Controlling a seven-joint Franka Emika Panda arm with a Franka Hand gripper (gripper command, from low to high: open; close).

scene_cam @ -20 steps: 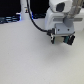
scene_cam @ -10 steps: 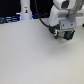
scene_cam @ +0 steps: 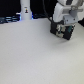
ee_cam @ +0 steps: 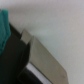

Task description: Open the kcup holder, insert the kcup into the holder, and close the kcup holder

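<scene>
Wrist view, nearest first: a dark, blurred mass sits close under my camera, with a flat pale-grey panel [ee_cam: 45, 60] slanting off it and a teal patch [ee_cam: 3, 27] at the edge. Beyond lies plain white table [ee_cam: 55, 17]. In the exterior view, my gripper [scene_cam: 63, 33] hangs low over that matte white surface; whether it is spread or closed I cannot tell. The black kcup holder is right under my gripper; I see no kcup, so its direction is unknown.
</scene>
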